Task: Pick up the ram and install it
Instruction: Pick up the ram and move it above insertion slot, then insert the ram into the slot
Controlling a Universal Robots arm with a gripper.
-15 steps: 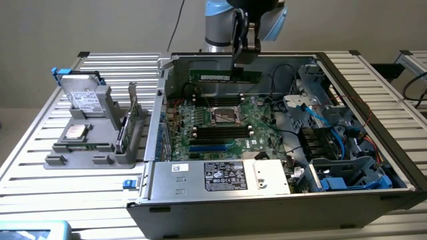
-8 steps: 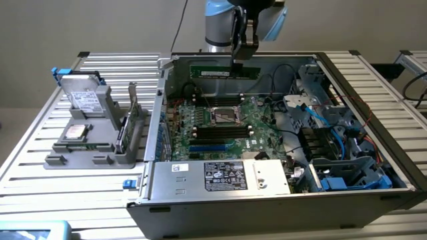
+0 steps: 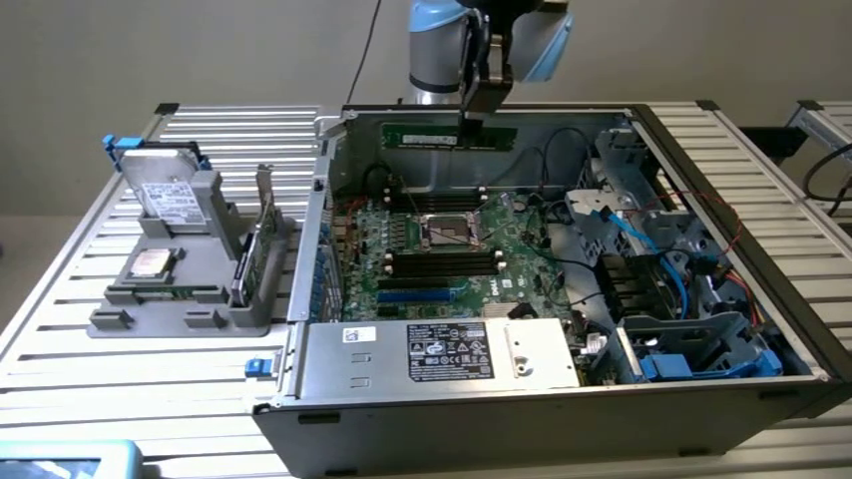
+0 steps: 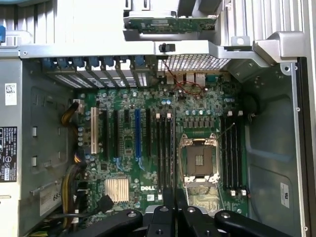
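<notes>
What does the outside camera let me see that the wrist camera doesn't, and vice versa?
The exterior view gives the green ram side-on, clamped in the gripper above the open computer case, plus a hard drive on a stand at the exterior view's left. The wrist view gives a straight-down look at the white slot and red wires. Both share the motherboard and its processor socket.

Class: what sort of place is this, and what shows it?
Probably a robotics lab bench for computer assembly: an opened computer case with its motherboard bare lies on a slatted aluminium table, and a robot arm holds the ram in its pincer above it.
</notes>
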